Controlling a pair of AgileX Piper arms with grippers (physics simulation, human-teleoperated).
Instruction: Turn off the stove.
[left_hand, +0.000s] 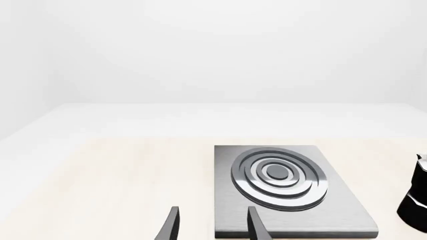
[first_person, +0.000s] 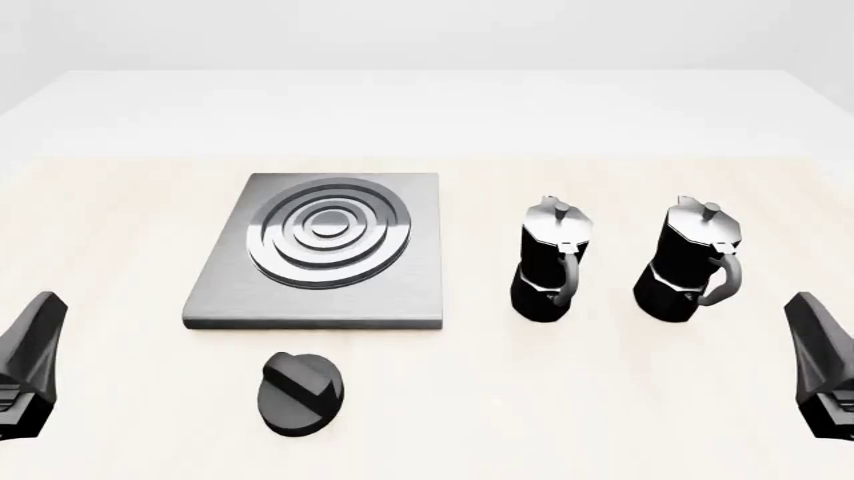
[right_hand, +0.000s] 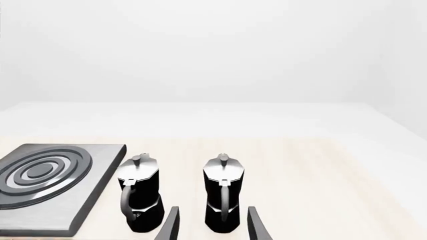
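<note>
No legible text or markings anywhere

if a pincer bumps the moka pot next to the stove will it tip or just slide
The nearer moka pot is tall on a narrow base, so a high bump would probably tip it. Its side handle may make it twist. A low push would more likely slide it on the smooth table.

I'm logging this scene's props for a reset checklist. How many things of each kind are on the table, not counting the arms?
Stove plate: 1
Stove knob: 1
Moka pots: 2
Total: 4
</note>
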